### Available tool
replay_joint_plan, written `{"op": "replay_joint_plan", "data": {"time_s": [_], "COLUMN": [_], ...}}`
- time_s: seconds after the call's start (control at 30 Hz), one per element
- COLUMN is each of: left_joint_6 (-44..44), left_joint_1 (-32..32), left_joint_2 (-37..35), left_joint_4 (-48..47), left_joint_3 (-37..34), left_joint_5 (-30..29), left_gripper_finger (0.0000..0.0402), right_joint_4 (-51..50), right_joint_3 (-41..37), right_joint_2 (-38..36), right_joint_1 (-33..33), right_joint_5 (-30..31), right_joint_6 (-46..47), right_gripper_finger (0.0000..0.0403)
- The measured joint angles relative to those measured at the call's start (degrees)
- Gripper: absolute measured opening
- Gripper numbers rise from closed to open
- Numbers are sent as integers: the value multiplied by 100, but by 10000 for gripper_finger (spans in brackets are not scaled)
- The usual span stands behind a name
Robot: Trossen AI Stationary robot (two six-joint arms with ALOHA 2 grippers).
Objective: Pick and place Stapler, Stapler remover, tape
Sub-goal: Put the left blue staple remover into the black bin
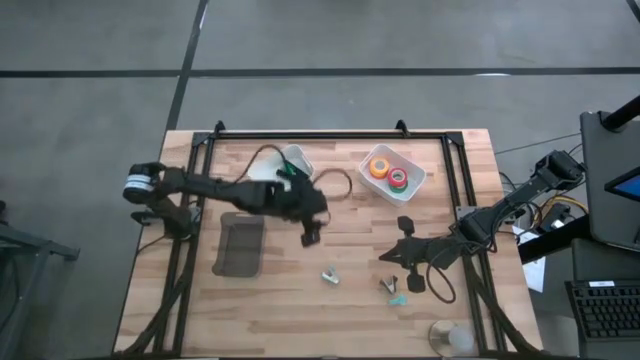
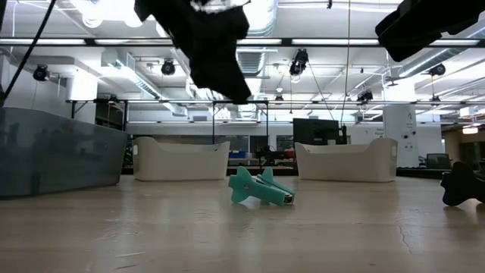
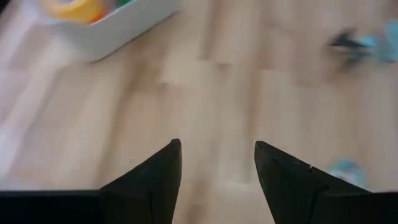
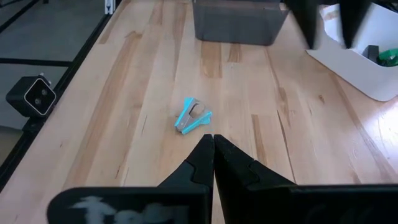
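Pale wood planks with visible grain make up the worktop (image 1: 350, 290), framed by a thin black rail. At the worktop's one o'clock a white rounded-rectangle tray (image 1: 418, 178) holds ring-shaped tape rolls (image 1: 388, 171): orange, red and green show. At eleven o'clock sits a second white tray (image 1: 272, 167), and at nine o'clock a smoky translucent rectangular bin (image 1: 238, 245). Small claw-shaped staple removers lie near five o'clock; a light blue one (image 4: 193, 115) with a grey metal inner face rests just ahead of the right end effector (image 4: 213, 140), whose two dark tapered fingers are pressed together with nothing between them. A teal one (image 2: 260, 188) lies on its side. The left end effector (image 3: 217, 162) hangs over bare wood near the centre, its wedge-shaped fingers spread apart and empty. I cannot tell where the stapler is.
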Motion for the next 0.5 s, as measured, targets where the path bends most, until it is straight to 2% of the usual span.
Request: {"op": "replay_joint_plan", "data": {"time_s": [0.27, 0.37, 0.5], "left_joint_6": [67, 100, 98], "left_joint_1": [-947, -1112, -1135], "left_joint_2": [275, 530, 925], "left_joint_4": [738, 1208, 1382], "left_joint_3": [2, 2, 2], "left_joint_5": [-1, 2, 123], "left_gripper_finger": [202, 202, 202], "right_joint_4": [14, 90, 138], "right_joint_3": [0, 0, 0], "right_joint_2": [0, 0, 0], "right_joint_1": [-2, -2, -2], "right_joint_5": [35, 133, 138], "right_joint_6": [7, 0, -22], "right_gripper_finger": [8, 8, 8]}}
